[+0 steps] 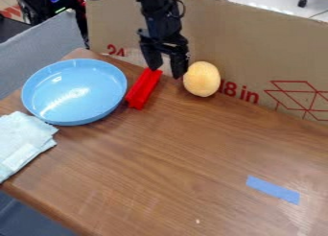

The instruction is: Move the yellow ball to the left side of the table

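Down at the front, wide brown bench [167, 173] with wavy wood lines. At the bottom left corner, past the edge of the bench, something dark grey, too cut off to name. Near the left edge of the view, a pale, crumpled cloth [21, 144], flat on the bench. Far over to the right, a little strip of blue tape [273, 190], stuck down at a slant, well apart from the bowl [75, 91] and the ball [201, 79].

Farther back on the left, the bowl, big, round and light blue, right way up, with a shiny spot inside. Just beside the bowl, on its right, a long red block [144, 89], lying down and pointing away at a slant. Right of the block, a bit farther back, the ball: pale yellow, smooth, a little like an egg, on the back part of the bench, close to the box [256, 48]. Not on the left side of the bench.

Up over the far end of the block, the black tool [167, 71], pointing down, wide open, with nothing in it. Between the tool and the ball, only a small space. Behind, a tall brown box wall with red letters and red lines. Above the tool, a thin black arm [156, 10], cut off by the top of the view.
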Controlling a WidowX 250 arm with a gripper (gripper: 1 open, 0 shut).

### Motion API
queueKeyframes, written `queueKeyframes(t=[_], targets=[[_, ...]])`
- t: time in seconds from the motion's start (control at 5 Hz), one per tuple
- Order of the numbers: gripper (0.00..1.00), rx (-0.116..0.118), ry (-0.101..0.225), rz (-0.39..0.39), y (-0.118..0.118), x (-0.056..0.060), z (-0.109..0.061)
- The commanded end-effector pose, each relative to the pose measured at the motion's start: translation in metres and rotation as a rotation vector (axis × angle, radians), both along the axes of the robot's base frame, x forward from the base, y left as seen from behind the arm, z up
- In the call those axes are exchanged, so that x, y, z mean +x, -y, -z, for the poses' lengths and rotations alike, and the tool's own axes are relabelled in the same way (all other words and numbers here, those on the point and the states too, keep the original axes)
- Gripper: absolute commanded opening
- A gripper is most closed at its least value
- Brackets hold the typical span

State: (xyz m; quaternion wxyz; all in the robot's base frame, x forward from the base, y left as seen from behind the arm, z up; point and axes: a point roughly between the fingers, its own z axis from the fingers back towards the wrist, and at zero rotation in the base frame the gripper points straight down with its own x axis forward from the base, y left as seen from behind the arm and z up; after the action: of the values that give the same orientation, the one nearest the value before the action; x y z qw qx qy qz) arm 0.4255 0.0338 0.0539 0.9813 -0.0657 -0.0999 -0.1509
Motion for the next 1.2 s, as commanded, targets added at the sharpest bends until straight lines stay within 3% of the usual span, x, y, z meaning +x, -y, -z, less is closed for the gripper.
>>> queueKeyframes(t=[0.0, 0.2, 0.4, 0.6, 0.8, 1.0], targets=[[1.00, 0.013, 0.068, 0.014, -0.006, 0.017, -0.021], [1.00, 0.024, 0.073, 0.023, -0.005, 0.016, -0.014], [1.00, 0.008, 0.092, 0.058, -0.011, 0.011, -0.026], [1.00, -0.004, 0.123, 0.113, 0.018, 0.026, -0.040], [1.00, -0.013, 0.159, 0.166, 0.027, 0.014, -0.053], [1.00, -0.017, 0.155, 0.180, 0.031, 0.033, -0.049]])
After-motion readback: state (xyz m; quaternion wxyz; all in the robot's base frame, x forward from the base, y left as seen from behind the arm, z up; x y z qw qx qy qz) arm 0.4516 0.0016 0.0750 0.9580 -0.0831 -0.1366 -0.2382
